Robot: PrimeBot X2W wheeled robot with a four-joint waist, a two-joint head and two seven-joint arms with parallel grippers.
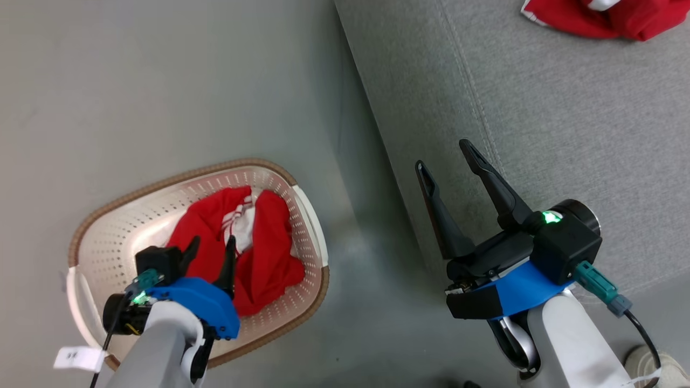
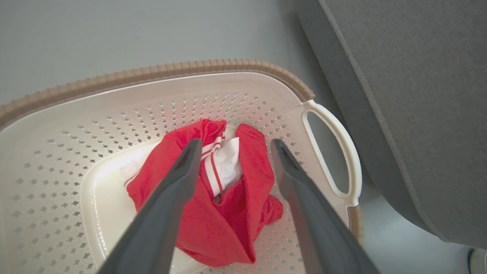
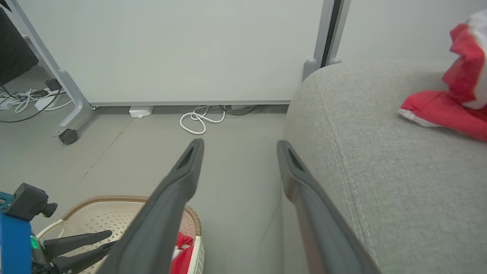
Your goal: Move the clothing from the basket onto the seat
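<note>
Cut off: we saw one red garment (image 1: 598, 21) clipped at one o'clock — soft, crumpled.
Grippers: left gripper (image 1: 212, 241), right gripper (image 1: 443, 154) — both gaped wide.

White cable (image 3: 194, 131) below perhaps a whiteboard (image 3: 171, 49)

My left gripper (image 1: 213, 241): two long dark tapered fingers, slot near each tip. Blue shell (image 1: 207, 307) at wrist, pale grey forearm (image 1: 156, 345), white paper tag (image 1: 80, 357) with small dark marking I can't read. On right gripper (image 1: 443, 154): same fingers and shell, black round camera housing (image 1: 571, 237) with green light (image 1: 551, 217), teal plug (image 1: 595, 283) feeding black cable (image 1: 640, 327). Left wrist has teal plug, green light too.
</note>
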